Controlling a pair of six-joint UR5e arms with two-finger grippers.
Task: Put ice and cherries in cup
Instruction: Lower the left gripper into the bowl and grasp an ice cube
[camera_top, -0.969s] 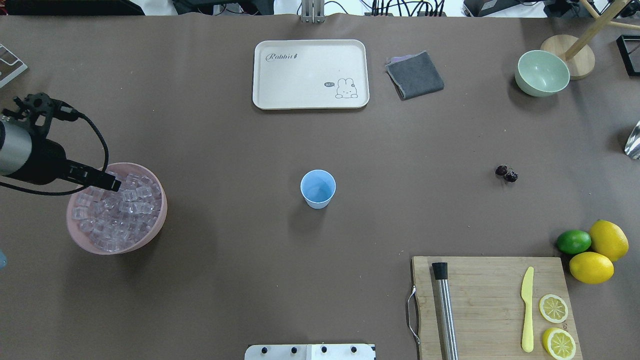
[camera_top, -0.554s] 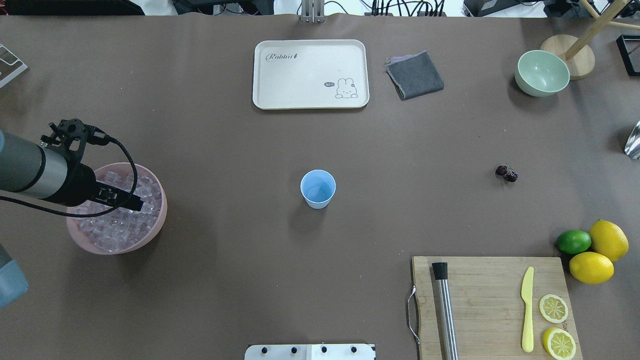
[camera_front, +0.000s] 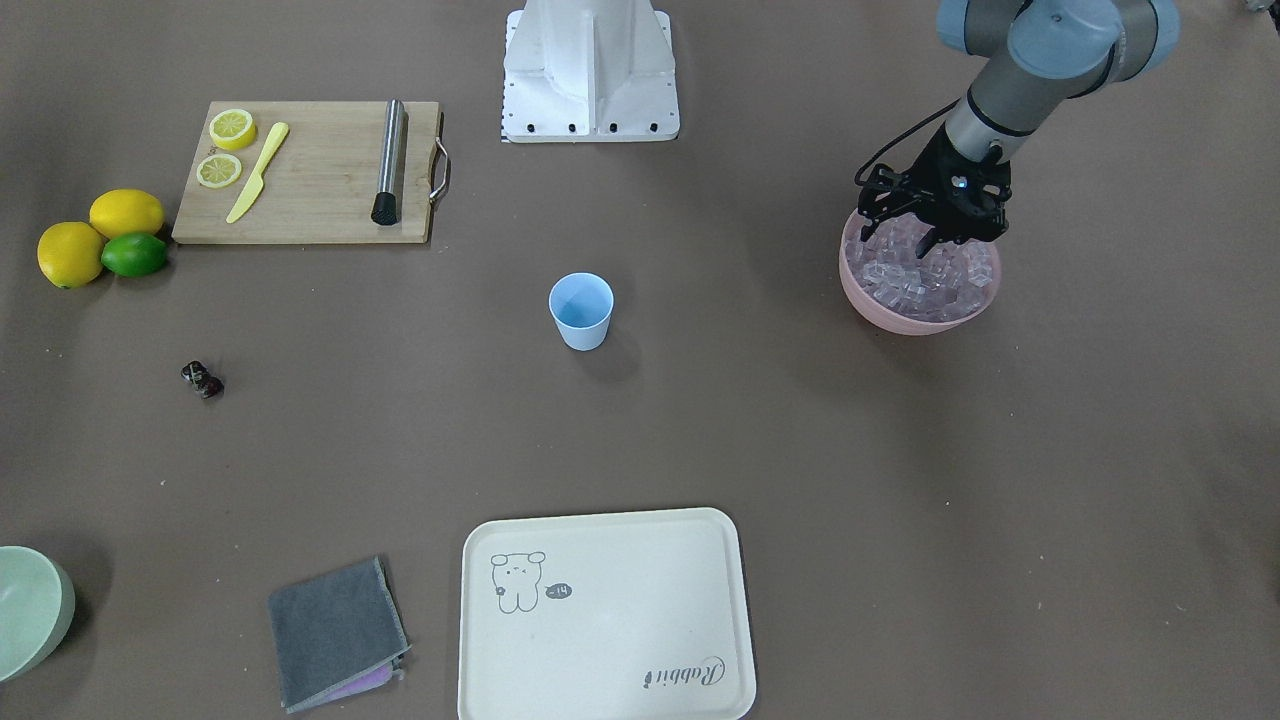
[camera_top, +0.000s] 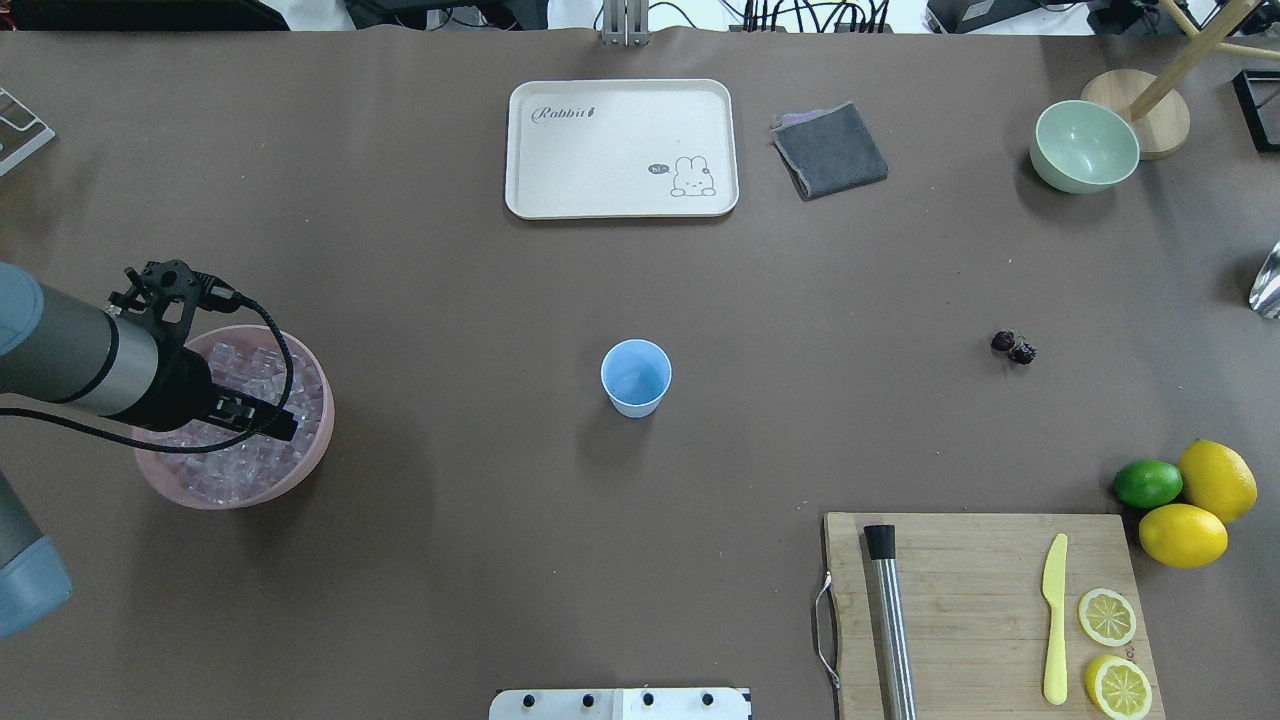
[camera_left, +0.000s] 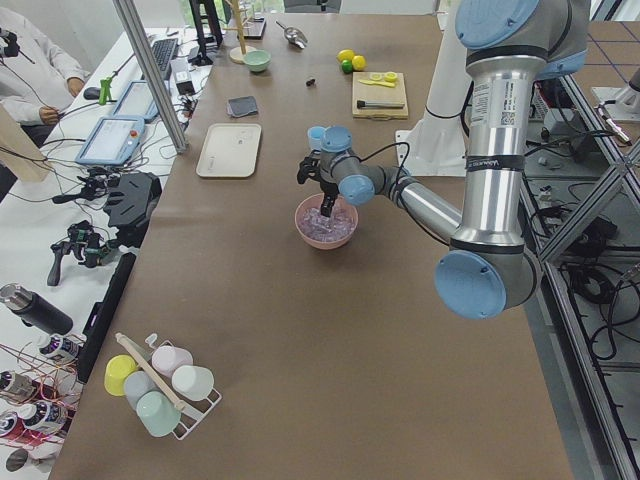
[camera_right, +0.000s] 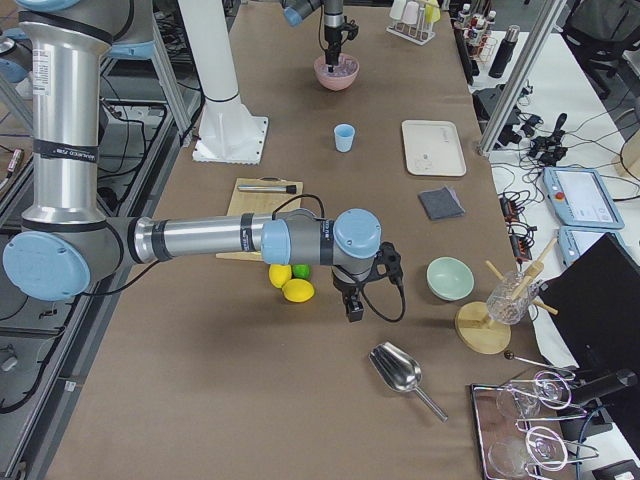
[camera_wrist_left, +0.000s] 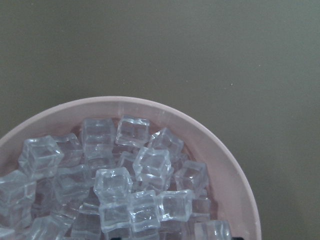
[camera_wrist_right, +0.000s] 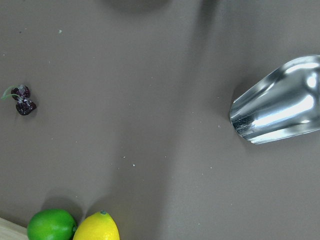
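The pale blue cup (camera_top: 636, 377) stands upright mid-table and looks empty. The ice (camera_top: 235, 468) fills a pink bowl (camera_top: 312, 455) at the left. My left gripper (camera_top: 278, 426) hangs over the right half of that bowl, tips down just above the cubes. In the left wrist view the ice (camera_wrist_left: 131, 176) fills the lower part of the frame and only two dark tips show far apart at the bottom edge, so it is open and holds nothing. The cherries (camera_top: 1013, 347) lie on the table to the right. My right gripper (camera_right: 355, 311) hovers beyond them, empty, and I cannot tell whether it is open or closed.
A cream tray (camera_top: 621, 148), a grey cloth (camera_top: 830, 150) and a green bowl (camera_top: 1085, 146) sit along the far side. A cutting board (camera_top: 975, 600) with a muddler, knife and lemon slices is near right. Two lemons and a lime (camera_top: 1147, 483) lie beside it. A metal scoop (camera_wrist_right: 280, 107) lies near my right wrist.
My left arm has swung to the right across the pink bowl. Its gripper went from the bowl's far left rim to over the right half, closer to the ice.
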